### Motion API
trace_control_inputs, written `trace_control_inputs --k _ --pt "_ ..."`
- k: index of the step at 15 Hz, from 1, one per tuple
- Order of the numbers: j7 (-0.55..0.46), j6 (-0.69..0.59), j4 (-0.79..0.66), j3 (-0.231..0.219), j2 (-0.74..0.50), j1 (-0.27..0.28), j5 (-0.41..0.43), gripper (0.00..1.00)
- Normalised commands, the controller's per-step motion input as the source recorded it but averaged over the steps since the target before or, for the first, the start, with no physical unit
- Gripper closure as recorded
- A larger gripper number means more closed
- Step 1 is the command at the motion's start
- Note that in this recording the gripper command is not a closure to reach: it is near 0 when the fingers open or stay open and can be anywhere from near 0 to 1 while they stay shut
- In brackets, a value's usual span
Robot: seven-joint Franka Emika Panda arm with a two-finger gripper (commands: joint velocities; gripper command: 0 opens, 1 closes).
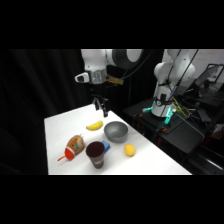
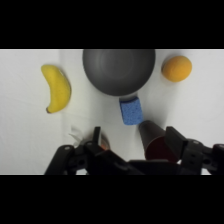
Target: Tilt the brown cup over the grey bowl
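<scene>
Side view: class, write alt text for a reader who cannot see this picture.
A white robot arm holds its gripper above a white table, touching nothing. Below stand a brown cup and grey bowl, with a banana, a small orange fruit and an orange-brown toy around them.

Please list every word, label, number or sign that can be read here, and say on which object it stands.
No text can be read in either view.
The tall dark brown-maroon cup shows no legible mark.
The orange-brown toy with a red tip has a pale patch, too blurred to read.
</scene>
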Motion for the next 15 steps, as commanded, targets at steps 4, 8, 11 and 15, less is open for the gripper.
trace_control_inputs --k 4,8,11,15 --pt "0.24 -0.03 0.17 0.036 0.08 0.08 -0.214 0.0" --pt "0.38 -0.06 0.4 0.106 0.21 0.189 -0.28 0.0" --pt "0.26 -0.03 0.42 0.075 0.25 0.162 -0.192 0.0" --pt "0.09 0.04 0.35 0.064 0.27 0.113 -0.031 0.0"
